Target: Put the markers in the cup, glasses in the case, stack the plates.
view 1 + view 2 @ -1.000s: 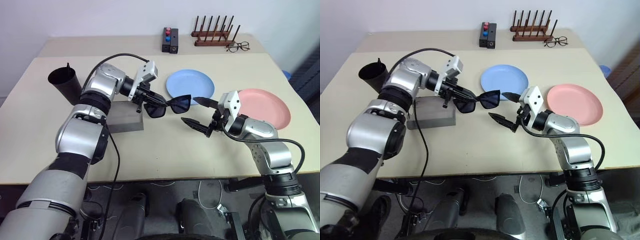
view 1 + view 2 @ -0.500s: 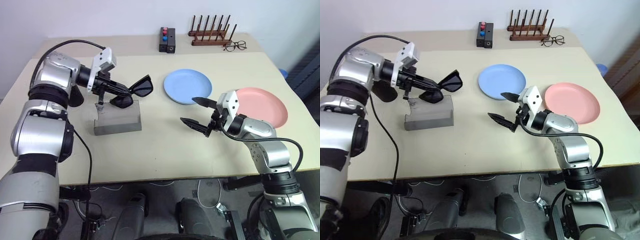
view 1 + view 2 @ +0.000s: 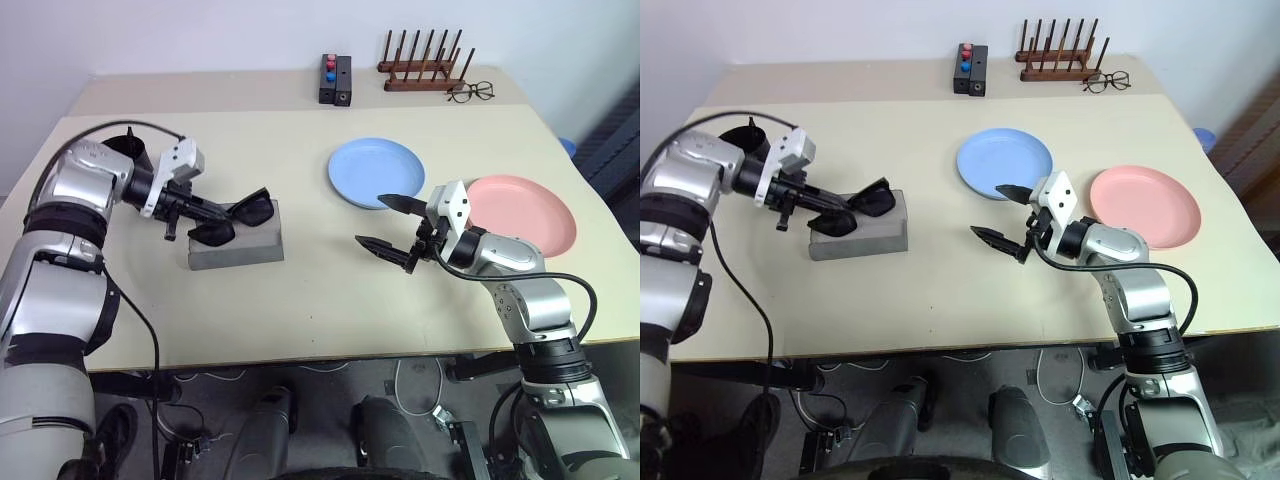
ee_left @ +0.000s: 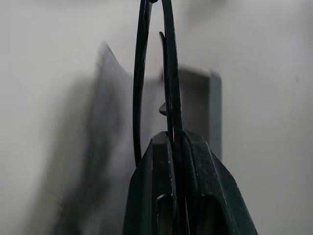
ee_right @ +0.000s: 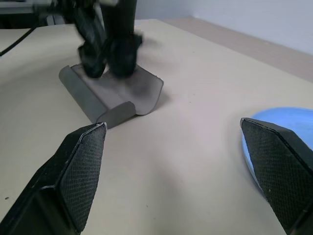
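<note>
**Left pincer holding sunglasses over the case, right pincer idle and wide**

- Left pincer (image 3: 205, 213), centre-left of the head view, is clamped narrow on the glasses (image 3: 232, 220), gripping them by the folded temple arms; in the left wrist view the thin black arms run up from between the fingers (image 4: 164, 161).
- The glasses sit right at the pincer tip, lenses hanging just over the top of the case (image 3: 240, 243). Can't tell if they touch the felt.
- The case lies flat on the tabletop (image 3: 320, 300), left of centre, flap side toward the left pincer.
- The cup (image 3: 128, 150) stands at the far left behind the left wrist, a marker (image 3: 130, 134) sticking up from its rim.
- Right pincer (image 3: 383, 224), right of centre, stands wide with nothing between its fingers, above bare tabletop, well apart from the case.
- Blue plate (image 3: 376, 172) is just behind the right pincer; pink plate (image 3: 527, 212) is at the right, behind that forearm. Plates are apart, not stacked.
- Upper edge: black box (image 3: 338, 80), wooden rack (image 3: 427, 64), wire spectacles (image 3: 473, 93).

Versus a second ago: the left pincer and glasses were mid-frame, beside the blue plate and close to the right pincer; they are now further left and lower, over the case. Right pincer is unchanged in place and spread.
</note>
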You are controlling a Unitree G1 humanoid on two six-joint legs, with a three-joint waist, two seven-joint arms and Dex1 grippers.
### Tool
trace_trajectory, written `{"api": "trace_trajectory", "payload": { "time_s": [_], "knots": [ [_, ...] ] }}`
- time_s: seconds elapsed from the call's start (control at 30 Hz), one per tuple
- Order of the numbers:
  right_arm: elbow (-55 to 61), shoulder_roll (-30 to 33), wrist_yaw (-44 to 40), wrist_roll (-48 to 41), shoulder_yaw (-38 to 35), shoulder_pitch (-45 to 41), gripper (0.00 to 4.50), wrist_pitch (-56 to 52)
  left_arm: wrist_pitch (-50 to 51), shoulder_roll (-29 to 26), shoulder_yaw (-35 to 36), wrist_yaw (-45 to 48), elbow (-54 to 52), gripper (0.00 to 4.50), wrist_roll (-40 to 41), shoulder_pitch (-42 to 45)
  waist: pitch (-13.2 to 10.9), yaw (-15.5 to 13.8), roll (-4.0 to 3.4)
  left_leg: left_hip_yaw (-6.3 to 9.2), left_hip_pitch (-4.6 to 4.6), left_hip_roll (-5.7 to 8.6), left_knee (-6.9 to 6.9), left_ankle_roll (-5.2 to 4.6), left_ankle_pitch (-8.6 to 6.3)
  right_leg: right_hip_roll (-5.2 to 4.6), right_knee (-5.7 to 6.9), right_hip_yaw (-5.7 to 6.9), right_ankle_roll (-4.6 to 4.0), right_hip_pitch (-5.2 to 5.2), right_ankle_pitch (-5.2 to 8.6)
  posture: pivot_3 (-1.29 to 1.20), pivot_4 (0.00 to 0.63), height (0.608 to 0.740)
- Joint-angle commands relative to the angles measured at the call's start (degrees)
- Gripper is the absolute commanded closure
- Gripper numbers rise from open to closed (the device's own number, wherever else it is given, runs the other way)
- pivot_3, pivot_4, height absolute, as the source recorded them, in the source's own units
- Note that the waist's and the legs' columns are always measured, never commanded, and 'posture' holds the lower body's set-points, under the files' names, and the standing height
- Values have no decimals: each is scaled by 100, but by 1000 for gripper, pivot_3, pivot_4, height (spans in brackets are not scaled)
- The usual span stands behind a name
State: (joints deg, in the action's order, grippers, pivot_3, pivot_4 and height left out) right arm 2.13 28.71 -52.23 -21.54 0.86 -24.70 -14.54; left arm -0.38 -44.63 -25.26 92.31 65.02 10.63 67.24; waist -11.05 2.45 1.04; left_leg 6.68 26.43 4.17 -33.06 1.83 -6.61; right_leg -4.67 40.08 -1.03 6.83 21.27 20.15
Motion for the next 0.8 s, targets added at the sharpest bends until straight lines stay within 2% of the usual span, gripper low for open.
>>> {"api": "trace_trajectory", "payload": {
  "time_s": [0.03, 0.23, 0.4, 0.57, 0.8],
  "knots": [
    [181, 16, -14, -62, -83, -33, 0, 63, -97, -181, -172, 19, -144, 4474, 299, 1, 0, -10, 0, 0, 0, 0, -1, 0, 0, 0, 0, 0, 0, 0, 0, 0, 150, 737],
    [241, 25, 3, -64, -86, 23, 0, 40, -296, 37, -245, 19, 60, 4474, 290, -105, 0, -5, 0, 0, -1, 0, 0, 0, 0, 0, 0, 0, 0, -1, 0, 0, 150, 737],
    [272, 29, 25, -56, -90, 35, 0, 41, -913, 228, -301, 19, 282, 4474, -19, -307, 3, -5, -4, -2, -4, 0, 1, 0, 0, -2, 0, -1, 0, -3, 0, 0, 150, 737],
    [350, 51, 53, -66, -110, 99, 0, 11, -737, 257, -585, 19, 300, 4474, -10, -303, 5, 1, -7, -2, -8, 0, 0, 0, 0, -1, 0, -1, 0, -7, 0, 0, 150, 737],
    [398, 60, 89, -51, -104, 147, 0, 11, 103, 113, -1310, 19, 167, 4474, 129, -166, 10, 11, -15, -3, -17, 0, 1, -2, -1, -1, 0, -2, 0, -17, 1, 0, 150, 737]
  ]
}}
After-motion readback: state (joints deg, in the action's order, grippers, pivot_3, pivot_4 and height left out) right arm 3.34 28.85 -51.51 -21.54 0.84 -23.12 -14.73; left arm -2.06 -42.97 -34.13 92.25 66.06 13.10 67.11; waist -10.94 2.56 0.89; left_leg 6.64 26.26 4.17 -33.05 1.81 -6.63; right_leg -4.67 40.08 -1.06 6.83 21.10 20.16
